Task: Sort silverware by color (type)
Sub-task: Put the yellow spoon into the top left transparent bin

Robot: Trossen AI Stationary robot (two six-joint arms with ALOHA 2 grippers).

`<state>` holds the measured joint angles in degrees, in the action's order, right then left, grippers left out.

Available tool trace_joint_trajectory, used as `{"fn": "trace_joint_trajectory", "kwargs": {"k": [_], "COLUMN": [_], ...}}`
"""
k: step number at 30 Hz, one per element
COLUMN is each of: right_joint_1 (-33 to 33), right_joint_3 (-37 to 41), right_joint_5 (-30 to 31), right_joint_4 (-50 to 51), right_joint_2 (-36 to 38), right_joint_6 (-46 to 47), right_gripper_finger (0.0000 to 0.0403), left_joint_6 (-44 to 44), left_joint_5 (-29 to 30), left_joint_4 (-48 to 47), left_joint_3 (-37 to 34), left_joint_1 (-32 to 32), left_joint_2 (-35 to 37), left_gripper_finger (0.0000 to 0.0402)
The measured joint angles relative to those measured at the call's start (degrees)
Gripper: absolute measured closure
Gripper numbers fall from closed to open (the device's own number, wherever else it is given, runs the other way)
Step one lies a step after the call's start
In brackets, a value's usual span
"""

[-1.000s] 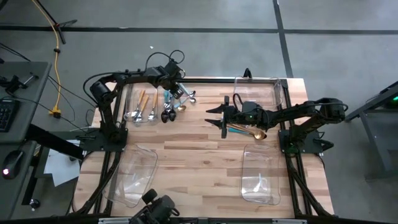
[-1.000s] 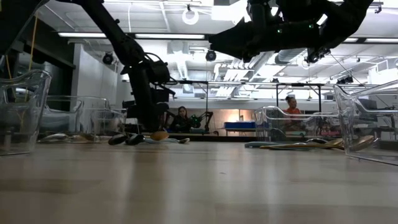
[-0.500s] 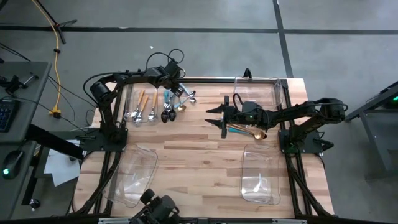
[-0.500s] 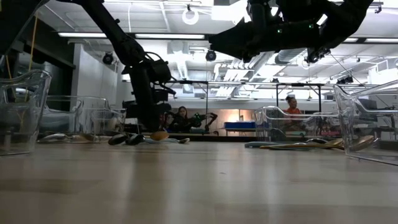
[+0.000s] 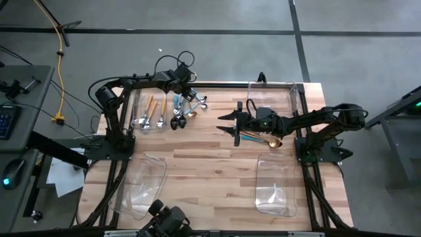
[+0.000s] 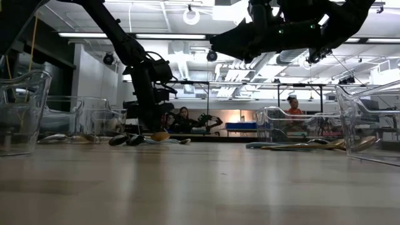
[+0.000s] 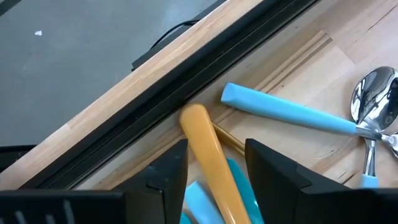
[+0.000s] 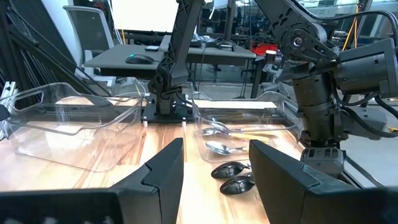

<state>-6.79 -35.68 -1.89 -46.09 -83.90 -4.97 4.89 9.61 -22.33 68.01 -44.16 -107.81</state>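
**Inspector:** State of the left pincer (image 5: pixel 189 94)?

**Observer:** It is down at the far edge of the table (image 5: pixel 210 164), in the loose pile of silverware (image 5: pixel 184 110). Its fingers (image 7: pixel 163 171) stand parted on either side of an orange handle (image 7: pixel 210 158). I cannot tell whether they grip it or merely straddle it.

**Inspector:** What lies about that pincer?

**Observer:** A light-blue-handled spoon (image 7: pixel 323 115) just beside it, its bowl pointing away from the table rail (image 7: pixel 186 81). More blue handles lie under the orange one. A clear bin (image 5: pixel 148 110) near it holds orange-handled pieces.

**Inspector:** The right pincer (image 5: pixel 237 122)?

**Observer:** Held above the middle of the table, released, nothing between its fingers (image 8: pixel 163 169). Just behind it, gold and teal-handled pieces (image 5: pixel 262 138) lie at the edge of another clear bin (image 5: pixel 273 95).

**Inspector:** Anyone about?

**Observer:** Two persons (image 6: pixel 292 106) far behind the table.
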Motion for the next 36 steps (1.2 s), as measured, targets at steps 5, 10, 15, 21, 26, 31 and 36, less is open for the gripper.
{"fn": "trace_joint_trajectory", "kwargs": {"k": [5,10,15,21,26,31,36], "right_joint_1": [0.0,0.0,0.0,0.0,0.0,0.0,0.0], "right_joint_3": [0.0,0.0,0.0,0.0,0.0,0.0,0.0], "right_joint_5": [0.0,0.0,0.0,0.0,0.0,0.0,0.0], "right_joint_4": [0.0,0.0,0.0,0.0,0.0,0.0,0.0], "right_joint_2": [0.0,0.0,0.0,0.0,0.0,0.0,0.0], "right_joint_6": [0.0,0.0,0.0,0.0,0.0,0.0,0.0], "right_gripper_finger": [0.0235,0.0235,0.0235,0.0235,0.0235,0.0235,0.0235], "left_joint_6": [-0.5,-1.6,-0.6,2.6,3.0,2.5,2.5], "left_joint_5": [0.0,0.0,0.0,-0.3,-1.8,-0.4,0.1], "left_joint_4": [-0.4,-0.5,-0.5,0.6,0.6,2.1,2.4], "left_joint_3": [0.0,0.0,0.0,0.0,0.0,0.0,0.0], "left_joint_1": [0.0,0.0,0.0,0.0,0.0,0.0,-0.1], "left_joint_2": [0.0,0.0,0.0,-0.2,-2.6,-4.0,-4.0], "left_gripper_finger": [0.0213,0.0207,0.0206,0.0206,0.0206,0.0206,0.0206]}}
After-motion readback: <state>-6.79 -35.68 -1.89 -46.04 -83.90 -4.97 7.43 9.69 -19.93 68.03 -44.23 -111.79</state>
